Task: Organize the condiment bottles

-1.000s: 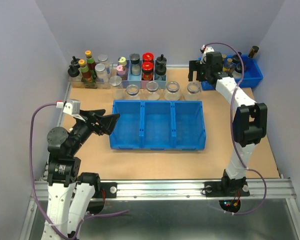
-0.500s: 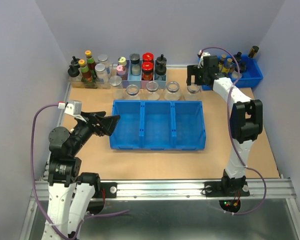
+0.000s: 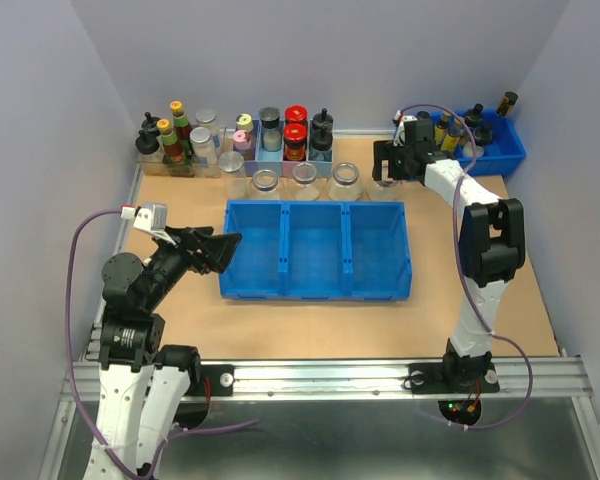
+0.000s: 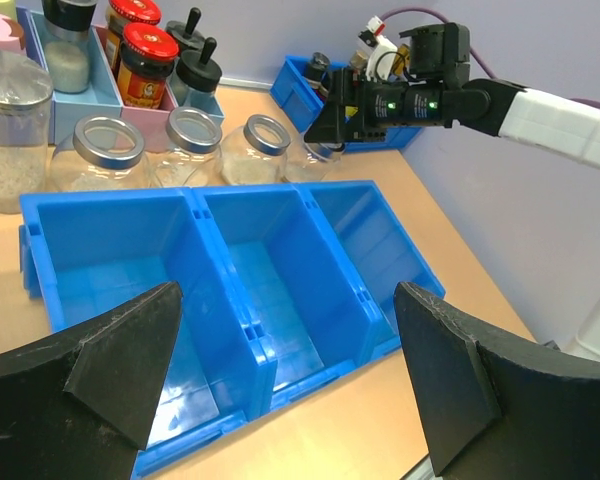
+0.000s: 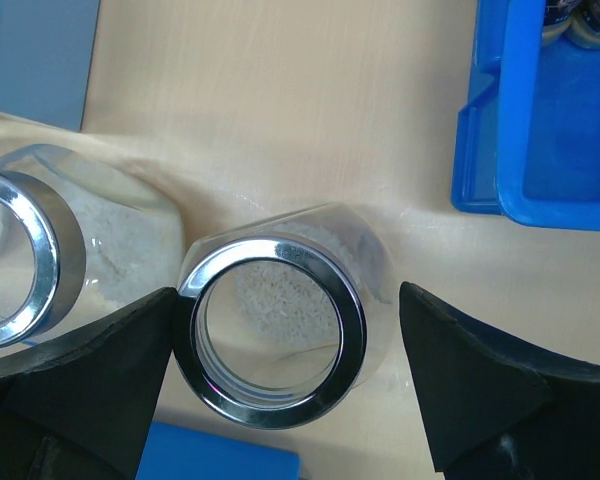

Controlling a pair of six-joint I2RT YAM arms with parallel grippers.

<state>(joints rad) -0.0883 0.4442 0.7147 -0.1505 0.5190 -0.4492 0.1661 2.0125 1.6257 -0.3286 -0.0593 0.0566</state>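
Around the rightmost jar (image 5: 272, 345), the right arm's (image 3: 448, 183) jaws gape wide, holding nothing

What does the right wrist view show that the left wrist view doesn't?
Only right wrist: a straight-down look into the end jar, with granules at its bottom and a gripper finger on each side. Only left wrist: the three empty compartments of the bin, the red-lidded jars, the open left gripper. Both: the end jar, its neighbour jar, the open right gripper and some of the bin.
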